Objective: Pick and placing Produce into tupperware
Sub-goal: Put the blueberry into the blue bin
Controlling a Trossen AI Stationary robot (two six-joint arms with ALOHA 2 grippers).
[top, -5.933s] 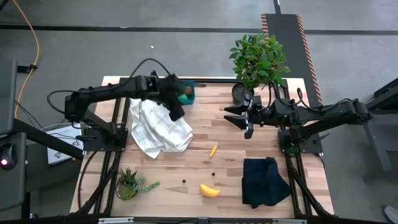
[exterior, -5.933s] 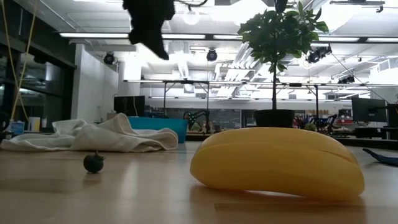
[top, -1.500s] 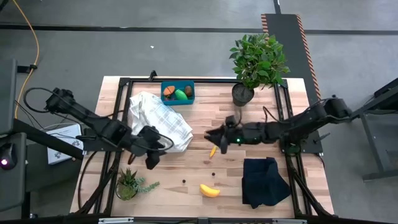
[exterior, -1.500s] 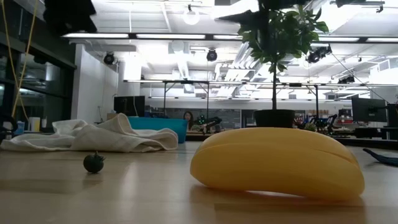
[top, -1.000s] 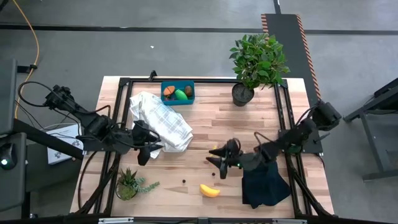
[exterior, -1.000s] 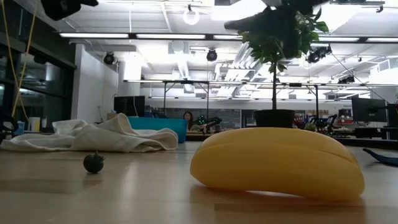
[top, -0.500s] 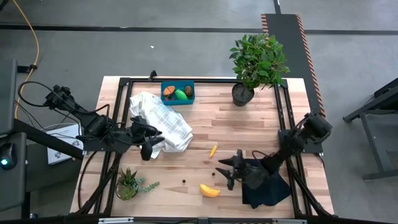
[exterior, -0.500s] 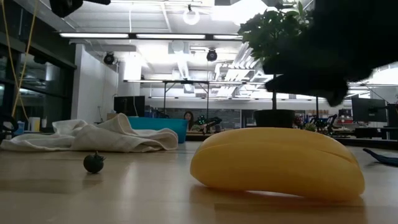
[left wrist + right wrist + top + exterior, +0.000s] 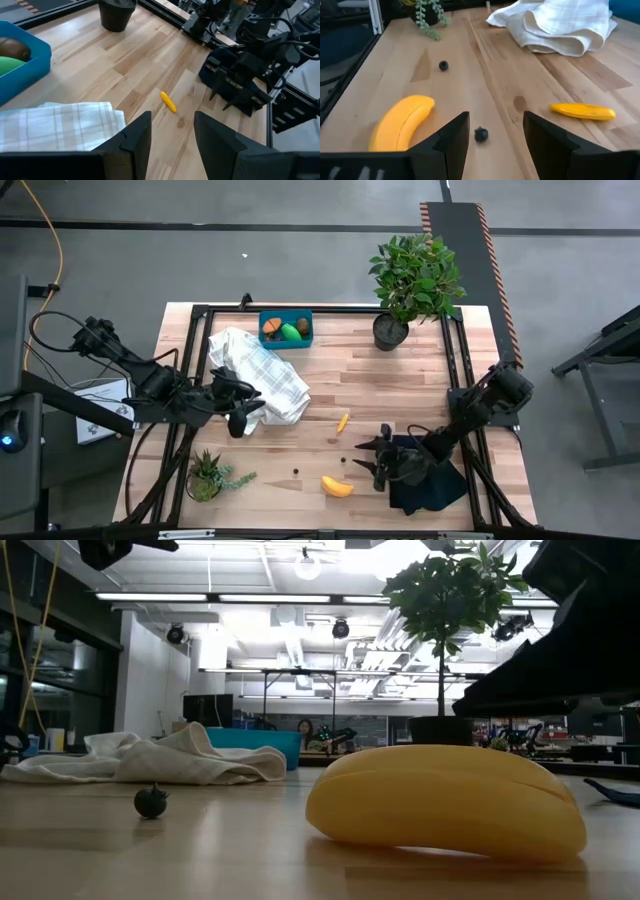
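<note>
The right claw [image 9: 372, 461], fingers apart and empty, hovers at about three o'clock of the banana [image 9: 337, 486] on the wooden surface [image 9: 330, 380]. The left claw [image 9: 238, 423], also parted and empty, hangs beside the checked cloth [image 9: 262, 380]. The teal tupperware [image 9: 285, 330] sits at twelve o'clock, holding three pieces.

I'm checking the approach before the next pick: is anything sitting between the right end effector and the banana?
Yes, a tiny dark berry. The right end effector, fingers apart and empty, hangs just beside the banana, with otherwise bare table between them. In the right wrist view only a tiny dark berry lies near, off the banana's side.
</note>
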